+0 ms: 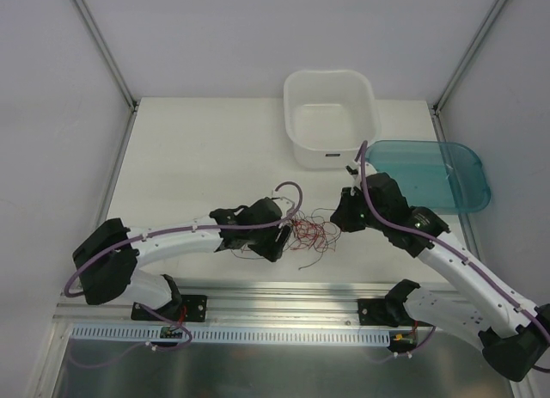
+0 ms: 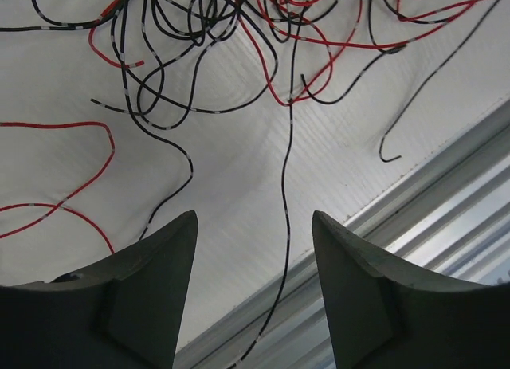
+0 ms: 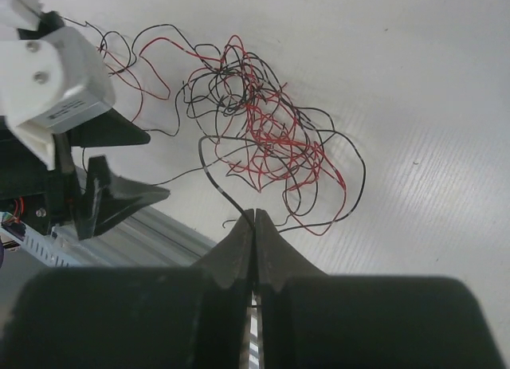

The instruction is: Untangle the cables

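Right claw [image 3: 255,215] pinching a thin curly black cable [image 3: 271,138], left claw [image 2: 253,219] spread wide

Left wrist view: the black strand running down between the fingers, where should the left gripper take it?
Probably the lone, nearly straight stretch of the black strand, just short of the tangle of cables. It lies between the fingers of the left gripper, which is open, and apart from other loops, so come straight forward and close.

Between my left gripper [image 2: 253,225] fingers I see one black strand [image 2: 285,186]; cables [image 2: 215,58] crowd ahead, metal rail [image 2: 446,186] to their right.
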